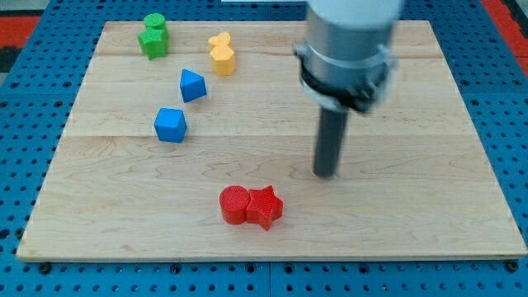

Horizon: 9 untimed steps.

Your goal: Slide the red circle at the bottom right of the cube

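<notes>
The red circle (pixel 234 205) lies near the view's bottom middle of the wooden board (pixel 429 206), touching a red star (pixel 266 207) on its right. The blue cube (pixel 171 124) sits up and to the left of the circle, well apart from it. My tip (pixel 326 174) is on the board to the upper right of the red star, a short gap away, touching no block. The rod rises to the grey arm housing (pixel 346 49) at the view's top.
A second blue block, a pointed shape (pixel 192 85), lies above the cube. A green block (pixel 153 35) sits at the top left. A yellow block (pixel 221 53) sits at the top middle. The board rests on a blue pegboard (pixel 25 124).
</notes>
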Motion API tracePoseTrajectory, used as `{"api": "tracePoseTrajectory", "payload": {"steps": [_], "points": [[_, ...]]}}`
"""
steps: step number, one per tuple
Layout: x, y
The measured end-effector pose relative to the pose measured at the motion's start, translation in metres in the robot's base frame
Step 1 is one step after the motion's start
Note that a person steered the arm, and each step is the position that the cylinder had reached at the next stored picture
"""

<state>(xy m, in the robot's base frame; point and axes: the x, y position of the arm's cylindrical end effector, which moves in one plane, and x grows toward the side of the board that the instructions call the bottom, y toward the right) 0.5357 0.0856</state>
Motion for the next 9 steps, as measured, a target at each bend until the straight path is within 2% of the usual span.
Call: {"api": "tracePoseTrajectory", "payload": {"steps": [1,2,3,5,6,7,8,9], "points": [[0.069,-0.06],[0.057,-0.106],[0.022,-0.124],[-0.006,-0.167],[-0.017,-0.176],[-0.04,-0.153],[-0.039,-0.153],[-0.009,-0.164]]}}
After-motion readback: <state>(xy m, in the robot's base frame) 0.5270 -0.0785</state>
